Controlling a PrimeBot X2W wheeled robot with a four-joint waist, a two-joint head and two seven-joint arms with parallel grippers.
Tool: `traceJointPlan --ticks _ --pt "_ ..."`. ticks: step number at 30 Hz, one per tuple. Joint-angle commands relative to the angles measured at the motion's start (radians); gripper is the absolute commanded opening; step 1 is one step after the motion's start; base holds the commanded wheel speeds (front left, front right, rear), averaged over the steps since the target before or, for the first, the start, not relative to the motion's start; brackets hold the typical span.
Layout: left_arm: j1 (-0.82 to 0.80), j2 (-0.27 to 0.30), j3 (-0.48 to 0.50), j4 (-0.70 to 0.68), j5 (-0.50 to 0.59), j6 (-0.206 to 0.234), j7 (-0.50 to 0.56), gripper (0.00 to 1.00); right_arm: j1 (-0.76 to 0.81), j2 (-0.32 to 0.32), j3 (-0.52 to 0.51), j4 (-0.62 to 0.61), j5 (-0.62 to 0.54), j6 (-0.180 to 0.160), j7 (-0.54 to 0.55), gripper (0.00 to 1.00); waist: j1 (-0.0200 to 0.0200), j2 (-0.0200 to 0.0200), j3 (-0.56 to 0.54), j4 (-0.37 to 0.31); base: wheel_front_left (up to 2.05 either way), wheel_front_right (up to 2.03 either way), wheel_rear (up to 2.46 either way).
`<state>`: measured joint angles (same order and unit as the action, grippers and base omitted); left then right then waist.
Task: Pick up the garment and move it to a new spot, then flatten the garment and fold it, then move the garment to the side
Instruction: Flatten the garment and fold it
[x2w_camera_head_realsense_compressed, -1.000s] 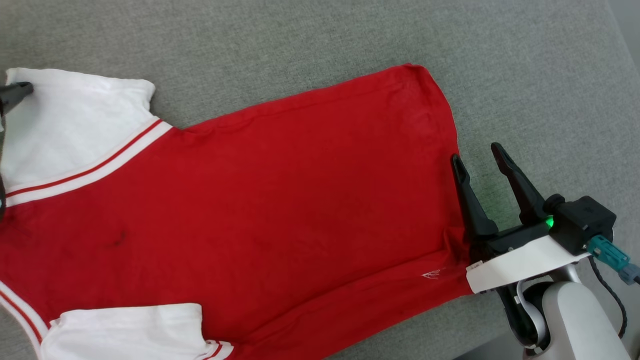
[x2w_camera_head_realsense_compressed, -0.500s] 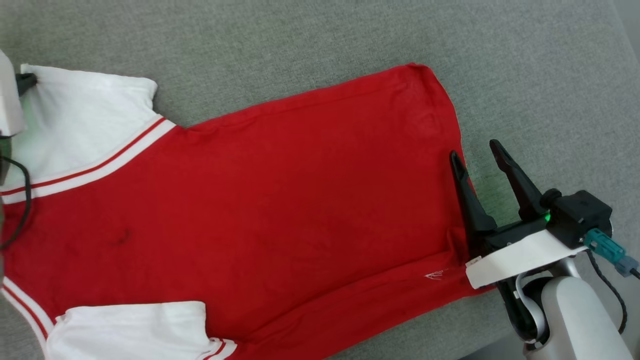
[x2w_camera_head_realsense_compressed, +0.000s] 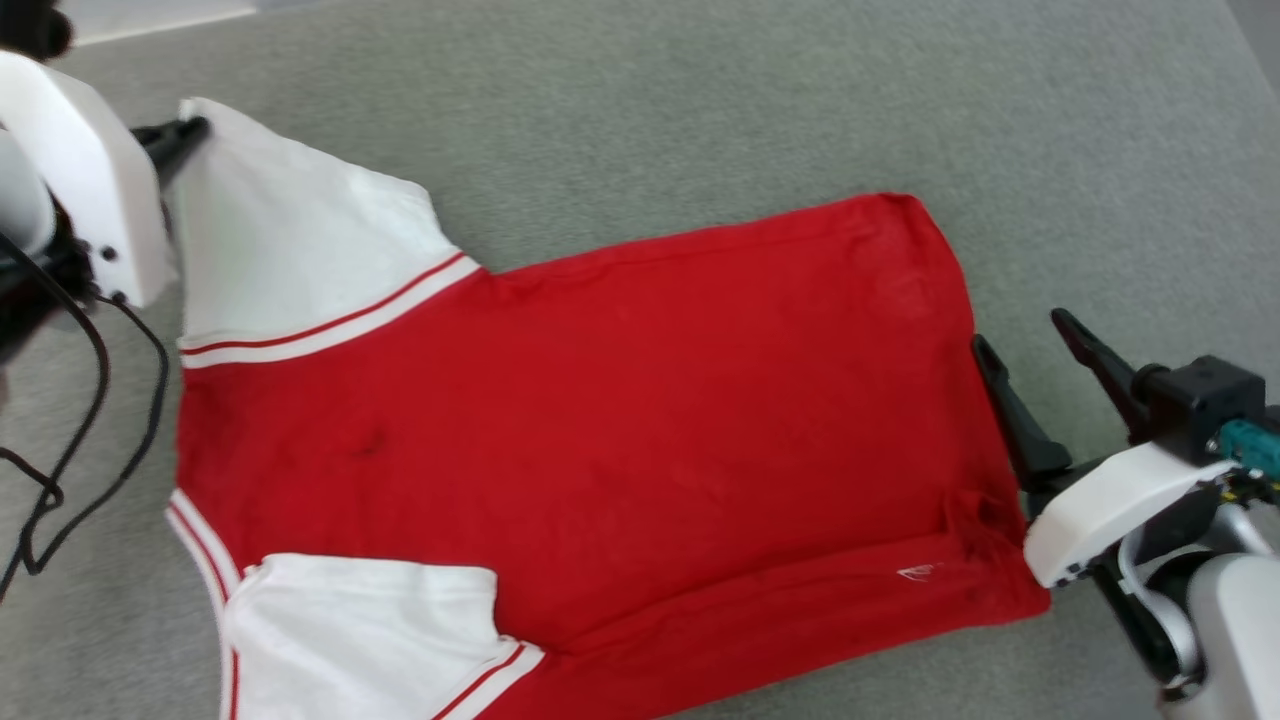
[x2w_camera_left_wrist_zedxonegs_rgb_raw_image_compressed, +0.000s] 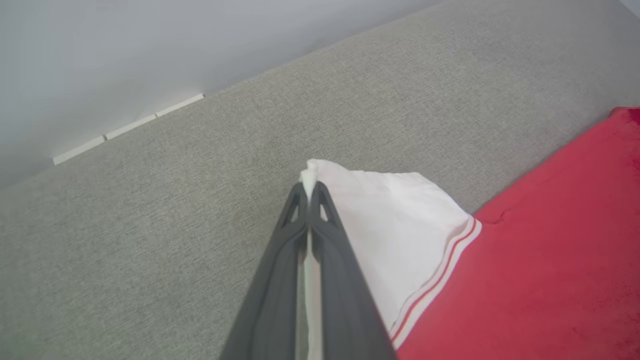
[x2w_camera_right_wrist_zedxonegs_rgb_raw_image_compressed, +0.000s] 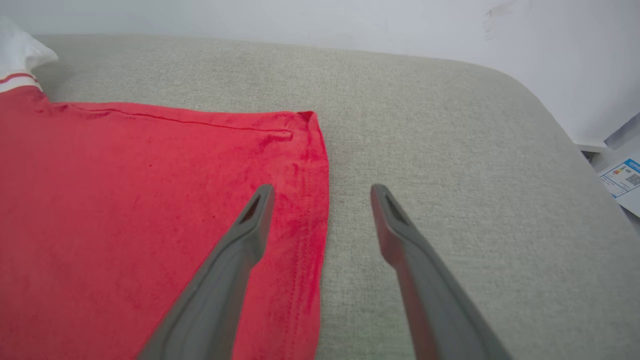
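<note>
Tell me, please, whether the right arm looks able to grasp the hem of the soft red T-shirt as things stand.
Probably yes: the open right end effector straddles the hem of the soft red T-shirt on the grey fabric surface, nothing blocking.

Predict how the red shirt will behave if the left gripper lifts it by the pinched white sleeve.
Probably floppy: the garment lies thin and flat, and its sleeve peaks where the left gripper pinches it. Likely light, so the rest should drape and drag across the grey surface.
</note>
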<state>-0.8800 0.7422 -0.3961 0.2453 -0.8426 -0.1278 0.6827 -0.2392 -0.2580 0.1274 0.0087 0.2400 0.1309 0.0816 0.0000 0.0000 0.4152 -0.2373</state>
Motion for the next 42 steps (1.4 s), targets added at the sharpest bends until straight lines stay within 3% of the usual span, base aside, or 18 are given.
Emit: traceJointPlan --ticks 1,11,18,26,34,35,36,37,42 --pt "0.018 -0.002 -0.011 -0.036 -0.009 -0.001 -0.012 0.0 -0.003 -0.028 0.002 -0.012 0.008 0.0 0.039 1.0 0.0 0.0 -0.036 0.045 0.0 0.0 0.0" --pt "0.13 0.043 -0.056 -0.32 -0.035 -0.003 -0.088 0.0 -0.182 -0.202 0.015 -0.021 0.117 -0.001 0.456 1.0 0.0 0.0 -0.026 0.153 0.0 0.0 0.0" --pt "0.188 0.046 -0.047 -0.47 -0.026 0.025 -0.129 0.0 -0.318 -0.259 0.052 0.077 0.131 -0.001 0.645 1.0 0.0 0.0 0.011 0.217 0.0 0.0 0.0" --pt "0.218 0.039 -0.053 -0.584 -0.008 0.037 -0.16 0.0 -0.429 -0.302 0.132 0.215 0.135 0.0 0.745 1.0 0.0 0.0 0.069 0.291 0.0 0.0 0.0" --pt "0.225 0.011 -0.076 -0.595 0.0 0.031 -0.187 0.0 -0.439 -0.313 0.238 0.315 0.153 0.001 0.758 1.0 0.0 0.0 0.093 0.33 0.0 0.0 0.0" --pt "0.227 0.01 -0.078 -0.592 0.001 0.031 -0.188 0.0 -0.435 -0.313 0.25 0.326 0.159 0.001 0.762 0.82 0.0 0.0 0.093 0.332 0.0 0.0 0.0" --pt "0.23 0.01 -0.079 -0.587 0.002 0.031 -0.192 0.0 -0.435 -0.314 0.258 0.333 0.163 0.001 0.763 0.29 0.0 0.0 0.092 0.333 0.0 0.0 0.0" --pt "0.232 0.01 -0.08 -0.583 0.004 0.031 -0.194 0.0 -0.437 -0.316 0.263 0.341 0.167 0.001 0.76 0.0 0.0 0.0 0.09 0.334 0.0 0.0 0.0" --pt "0.25 0.013 -0.077 -0.555 0.005 0.04 -0.209 0.0 -0.457 -0.319 0.253 0.362 0.178 0.001 0.721 0.0 0.0 0.0 0.061 0.326 0.0 0.0 0.0"
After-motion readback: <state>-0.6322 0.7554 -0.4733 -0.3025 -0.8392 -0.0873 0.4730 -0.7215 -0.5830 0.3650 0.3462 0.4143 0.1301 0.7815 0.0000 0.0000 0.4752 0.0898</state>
